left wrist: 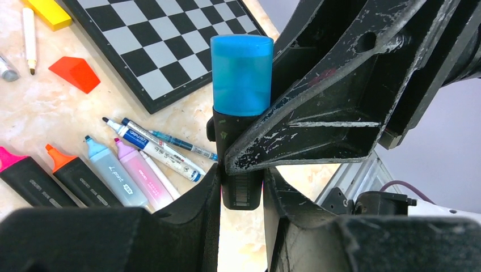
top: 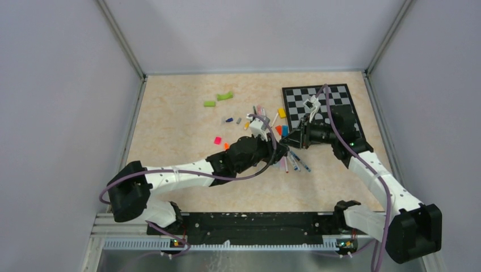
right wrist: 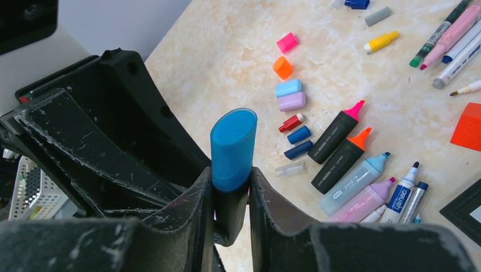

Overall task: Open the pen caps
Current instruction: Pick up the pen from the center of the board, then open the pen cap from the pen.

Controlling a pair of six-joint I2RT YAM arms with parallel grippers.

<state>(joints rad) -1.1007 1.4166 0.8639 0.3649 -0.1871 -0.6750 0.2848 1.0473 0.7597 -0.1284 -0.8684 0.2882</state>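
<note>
Left pincer [left wrist: 241, 180]: pinching the lower barrel of a black highlighter [left wrist: 241, 190], held above the tabletop [right wrist: 227, 39].

Right pincer [right wrist: 231, 180]: pressed in on the barrel just below the blue cap [right wrist: 232, 144]. The cap sits fully on the barrel, not yet off.

Beyond: a row of uncapped highlighters [right wrist: 345, 157], loose caps [right wrist: 289, 88] just past them, the chessboard [left wrist: 170, 51] farther off.

Risks, as I judge them:
- The right fingers seem to grip the barrel below the cap-barrel seam, so a pull may drag the pen from the left grip instead of freeing the cap.
- The smooth barrel could slip out of the grip.
- An off-axis tug could jam the cap.
</note>
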